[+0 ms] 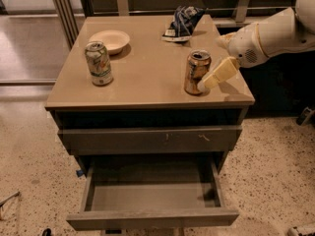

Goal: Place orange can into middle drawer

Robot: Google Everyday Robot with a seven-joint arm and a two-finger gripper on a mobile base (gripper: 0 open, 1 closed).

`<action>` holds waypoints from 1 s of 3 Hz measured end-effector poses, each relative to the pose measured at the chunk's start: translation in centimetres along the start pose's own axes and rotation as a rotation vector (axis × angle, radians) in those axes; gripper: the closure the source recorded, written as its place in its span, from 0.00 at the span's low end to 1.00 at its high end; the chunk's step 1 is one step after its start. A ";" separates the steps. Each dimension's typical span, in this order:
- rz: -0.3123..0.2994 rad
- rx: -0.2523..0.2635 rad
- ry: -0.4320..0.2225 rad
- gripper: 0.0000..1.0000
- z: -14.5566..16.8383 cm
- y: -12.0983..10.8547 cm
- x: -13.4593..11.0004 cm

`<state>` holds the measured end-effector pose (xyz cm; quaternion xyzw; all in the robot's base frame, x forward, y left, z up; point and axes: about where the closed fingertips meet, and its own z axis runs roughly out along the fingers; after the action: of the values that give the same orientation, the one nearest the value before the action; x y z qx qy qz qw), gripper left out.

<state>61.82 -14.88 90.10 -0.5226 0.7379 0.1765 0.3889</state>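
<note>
The orange can (196, 72) stands upright on the right side of the cabinet top (147, 68), near its front edge. My gripper (212, 78) comes in from the right on a white arm (268, 36) and sits just to the right of the can. The middle drawer (152, 195) is pulled open below, showing a bare grey floor; its plain front (152, 219) faces me.
A green-and-white can (99, 63) stands at the left of the top. A pale bowl (110, 40) sits behind it, and a dark crumpled bag (182, 22) lies at the back. A shut drawer with pale scratches (150, 139) is above the open one. The floor around is speckled.
</note>
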 end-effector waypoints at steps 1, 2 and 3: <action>-0.011 -0.021 -0.054 0.00 1.6 -0.6 -1.4; -0.028 -0.039 -0.073 0.00 2.8 -1.2 -2.2; -0.054 -0.064 -0.057 0.00 3.8 -1.4 -2.3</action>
<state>64.90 -11.42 89.65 -0.5492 0.7062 0.2045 0.3973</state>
